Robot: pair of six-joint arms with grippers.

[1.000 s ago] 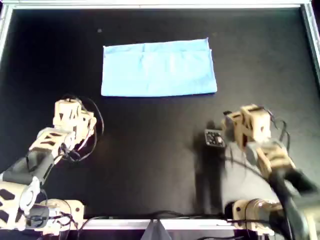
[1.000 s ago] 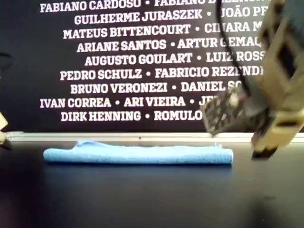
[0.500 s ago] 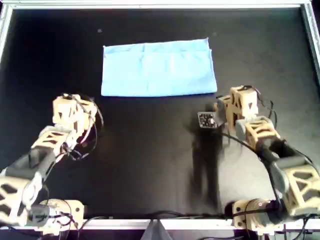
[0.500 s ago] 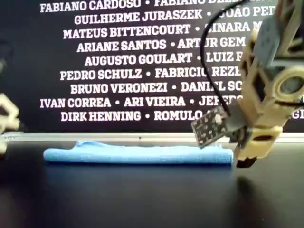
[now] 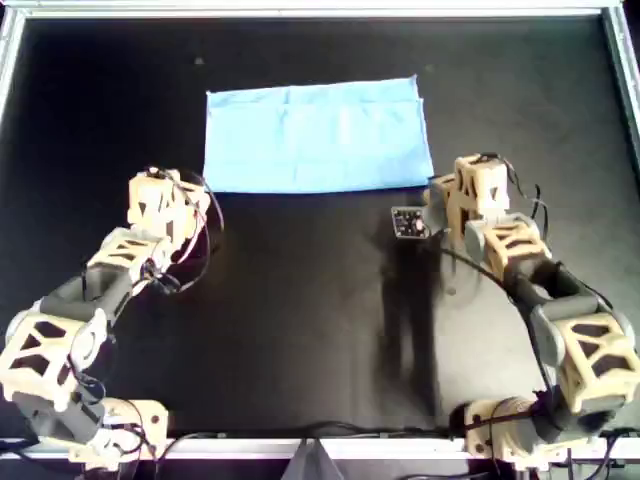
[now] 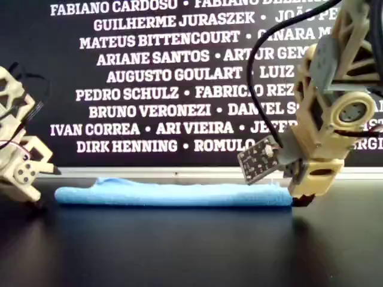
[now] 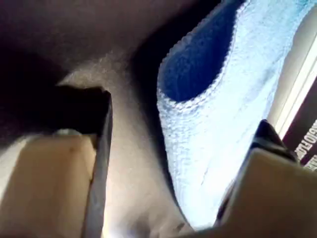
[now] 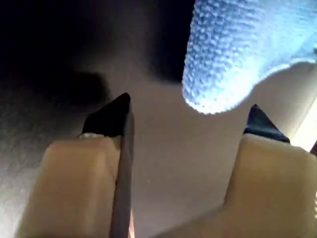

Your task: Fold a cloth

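Overhead, a black table with a pale metal rim. One arm reaches in from the 8 o'clock corner. Its tan head reaches right up to the cloth, at about 8 o'clock from the cloth's near corner on the overhead view's left.

The cloth is sky blue and lies flat as a wide folded rectangle toward 12 o'clock on the table. At its 1 o'clock corner the layers are slightly offset.

The other arm comes from the 5 o'clock corner. Its head sits just beside the cloth's near corner on the overhead view's right, with a small dark dotted board hanging at its side.

In the exterior view the cloth is a low blue strip in front of a black wall of white names.

The wrist views do not show for certain which arm is which. My first gripper has its jaws spread wide, with an open, layered cloth end running between them. My second gripper is also spread wide and holds nothing, a rounded cloth corner just ahead at 1 o'clock.
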